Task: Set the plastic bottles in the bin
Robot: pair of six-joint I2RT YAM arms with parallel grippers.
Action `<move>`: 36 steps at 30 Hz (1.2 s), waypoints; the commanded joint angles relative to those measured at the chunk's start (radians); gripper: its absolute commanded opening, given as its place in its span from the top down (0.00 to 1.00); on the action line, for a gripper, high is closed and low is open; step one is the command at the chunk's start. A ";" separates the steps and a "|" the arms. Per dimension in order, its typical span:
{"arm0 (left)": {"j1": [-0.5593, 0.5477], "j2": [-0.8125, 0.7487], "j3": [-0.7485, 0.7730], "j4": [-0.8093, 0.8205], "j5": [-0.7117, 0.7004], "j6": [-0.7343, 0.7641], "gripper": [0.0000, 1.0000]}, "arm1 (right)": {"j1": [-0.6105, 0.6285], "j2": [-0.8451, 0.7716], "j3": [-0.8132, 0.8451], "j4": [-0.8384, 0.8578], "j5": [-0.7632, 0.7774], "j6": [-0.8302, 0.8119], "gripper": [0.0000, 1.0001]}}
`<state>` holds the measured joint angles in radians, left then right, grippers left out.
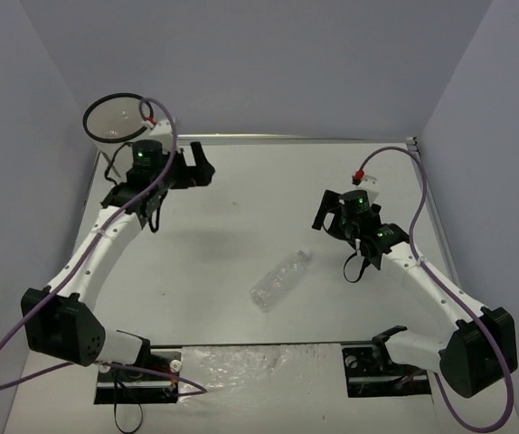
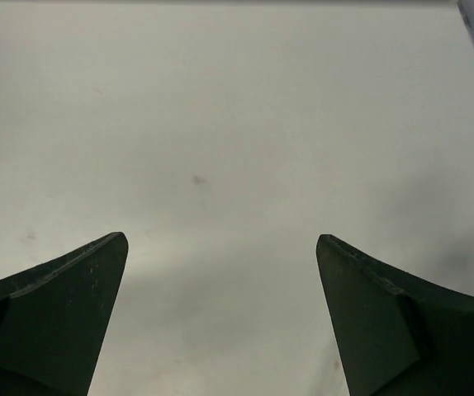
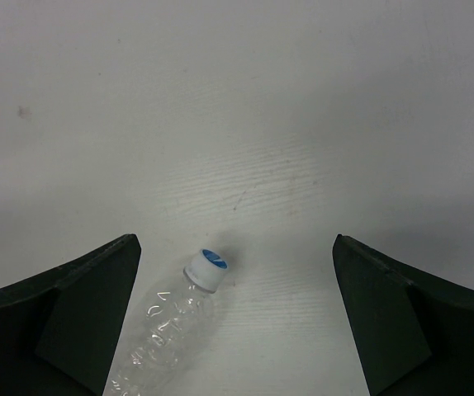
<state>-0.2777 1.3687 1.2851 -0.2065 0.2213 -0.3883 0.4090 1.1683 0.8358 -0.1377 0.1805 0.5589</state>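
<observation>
far left, at the back corner of the table (image 1: 241, 208): tall white bin (image 1: 115, 122) with a thin black rim, standing upright. just right of it and a little nearer the front: left tool (image 1: 200, 165), released, its fingers (image 2: 72, 313) spread wide, bare table between them in the left wrist view. close beside the bin; touching or not, cannot tell. well apart from the bottle.

around the middle of the table, slightly right of centre: one clear plastic bottle (image 1: 280, 278), lying on its side, cap (image 3: 206, 268) toward the back right, base toward the front left. blue and white on the cap. well apart from the bin, on the table and not in it.

right of the bottle and further back: right tool (image 1: 325, 214), likewise released, fingers (image 3: 80, 322) spread wide and grasping nothing. near the cap end of the bottle, apart from it in the overhead view. in the right wrist view: cap and neck lying between the two fingers, nearer the left-hand one, body running off the bottom edge beside that finger. height of the tool above the bottle: cannot tell.
</observation>
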 commanded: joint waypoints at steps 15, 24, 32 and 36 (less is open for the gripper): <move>-0.532 0.328 -0.057 0.015 0.113 0.076 0.03 | -0.098 0.171 0.240 -0.024 0.175 0.174 0.00; -0.599 0.477 0.023 0.003 0.114 0.017 0.03 | -0.103 0.294 0.384 -0.008 0.191 0.095 0.00; -0.624 0.492 0.009 -0.016 -0.008 -0.022 0.36 | -0.105 0.329 0.381 0.045 0.120 0.082 0.00; -0.624 0.485 0.023 -0.056 -0.072 -0.015 0.58 | -0.105 0.317 0.372 0.069 0.100 0.079 0.00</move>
<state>-0.8965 1.8851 1.2585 -0.2293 0.2490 -0.3973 0.3065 1.5115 1.1877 -0.1490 0.2931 0.6505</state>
